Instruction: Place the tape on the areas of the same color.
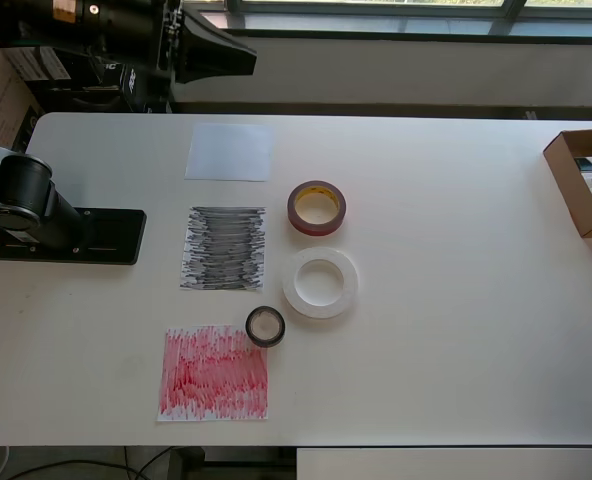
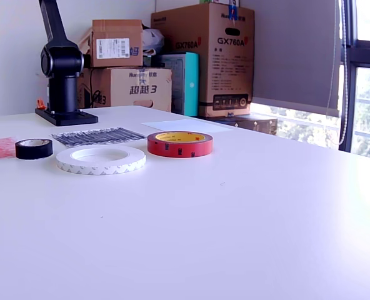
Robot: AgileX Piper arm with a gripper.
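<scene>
- Tape rolls lie flat mid-table, none on a sheet yet: red roll far, white ring just near of it, black roll touching the red sheet's far right corner (overhead view).
- White sheet and black sheet sit left of the rolls.
- All three look light and stiff; the low white ring seems slippery, so pinching across one wall through the core should hold best.
- Arm is parked far left; its claw is near the top edge of the overhead view.
- Open box at the right edge holds small packs (contents unclear).
</scene>
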